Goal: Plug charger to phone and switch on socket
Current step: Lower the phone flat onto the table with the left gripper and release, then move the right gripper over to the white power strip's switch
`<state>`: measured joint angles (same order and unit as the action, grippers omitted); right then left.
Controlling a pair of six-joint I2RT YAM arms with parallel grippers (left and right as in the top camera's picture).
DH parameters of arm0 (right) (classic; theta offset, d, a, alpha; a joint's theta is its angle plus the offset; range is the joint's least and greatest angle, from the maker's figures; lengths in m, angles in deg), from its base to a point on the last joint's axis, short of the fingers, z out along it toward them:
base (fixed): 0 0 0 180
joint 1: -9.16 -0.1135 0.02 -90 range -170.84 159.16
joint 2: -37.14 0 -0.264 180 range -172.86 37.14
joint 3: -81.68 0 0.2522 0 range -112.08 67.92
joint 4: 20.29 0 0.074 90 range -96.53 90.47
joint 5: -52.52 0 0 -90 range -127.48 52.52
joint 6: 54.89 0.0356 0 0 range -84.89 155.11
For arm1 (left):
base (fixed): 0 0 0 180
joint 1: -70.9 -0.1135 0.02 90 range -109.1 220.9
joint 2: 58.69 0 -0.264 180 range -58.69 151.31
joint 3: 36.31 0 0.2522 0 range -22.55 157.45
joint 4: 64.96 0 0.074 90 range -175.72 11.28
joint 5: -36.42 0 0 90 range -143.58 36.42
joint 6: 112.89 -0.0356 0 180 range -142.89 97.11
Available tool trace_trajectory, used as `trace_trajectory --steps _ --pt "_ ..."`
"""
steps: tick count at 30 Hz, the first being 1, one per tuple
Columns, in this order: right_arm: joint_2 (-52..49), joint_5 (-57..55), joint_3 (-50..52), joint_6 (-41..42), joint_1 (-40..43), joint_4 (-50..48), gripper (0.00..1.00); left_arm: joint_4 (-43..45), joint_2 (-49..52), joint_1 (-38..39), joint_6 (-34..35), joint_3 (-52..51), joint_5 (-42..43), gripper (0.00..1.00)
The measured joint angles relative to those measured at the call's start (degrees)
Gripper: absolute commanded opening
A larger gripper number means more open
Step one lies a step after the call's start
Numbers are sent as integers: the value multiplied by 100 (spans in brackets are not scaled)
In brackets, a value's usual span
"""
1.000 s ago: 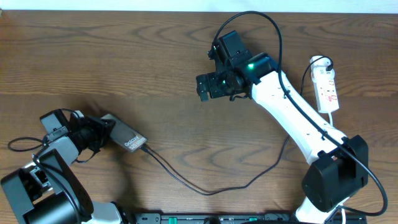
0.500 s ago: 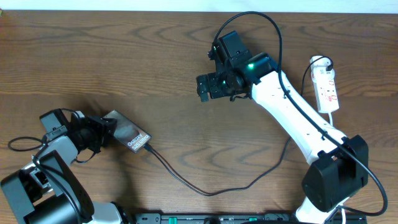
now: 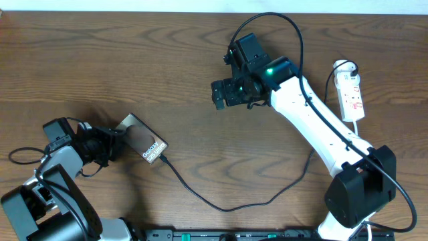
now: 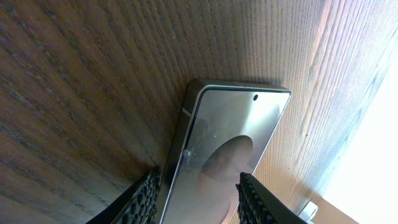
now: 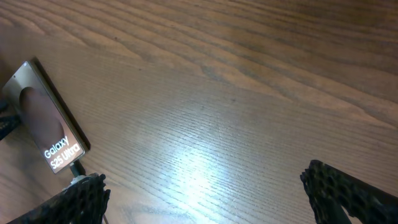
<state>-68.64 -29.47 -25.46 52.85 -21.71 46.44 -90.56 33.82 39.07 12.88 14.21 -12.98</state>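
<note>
At near left, phone [image 3: 144,139] turned slightly — left gripper [image 3: 115,142] letting go of it, charger [image 3: 226,209] tip stayed at its edge, seemingly plugged; right gripper [image 3: 219,94] wide, empty. socket [image 3: 351,90] at far right — switch probably next.

Robot workbench, seemingly a lab.
A bare dark wood-grain tabletop [image 3: 100,60] has two white-and-black jointed robot arms [image 3: 314,114] mounted at its near edge, with a small white power strip [image 3: 351,94] alongside.
</note>
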Motion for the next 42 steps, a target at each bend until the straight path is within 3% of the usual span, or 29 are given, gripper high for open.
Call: trace_trajectory --steps 8,11,16,20,29,35,42 --pt "0 0 0 0 0 55 99 -149 -122 0 -101 42 170 68" --pt "0 -17 0 0 0 59 99 -393 -354 2 -389 46 55 85" --pt "0 -63 0 -2 0 33 99 -750 -1180 39 -914 221 -190 86" --pt "0 -107 0 -2 0 -2 99 -1344 -1718 396 -1331 929 -444 87" --pt "0 -144 0 -2 107 85 99 -2962 -1600 2601 -1899 3029 -2612 87" --pt "0 -146 0 -2 273 254 99 -2999 -1401 3768 -1934 3794 -3373 87" --pt "24 -144 0 0 542 389 99 -2894 -1217 4789 -1937 3860 -3827 87"
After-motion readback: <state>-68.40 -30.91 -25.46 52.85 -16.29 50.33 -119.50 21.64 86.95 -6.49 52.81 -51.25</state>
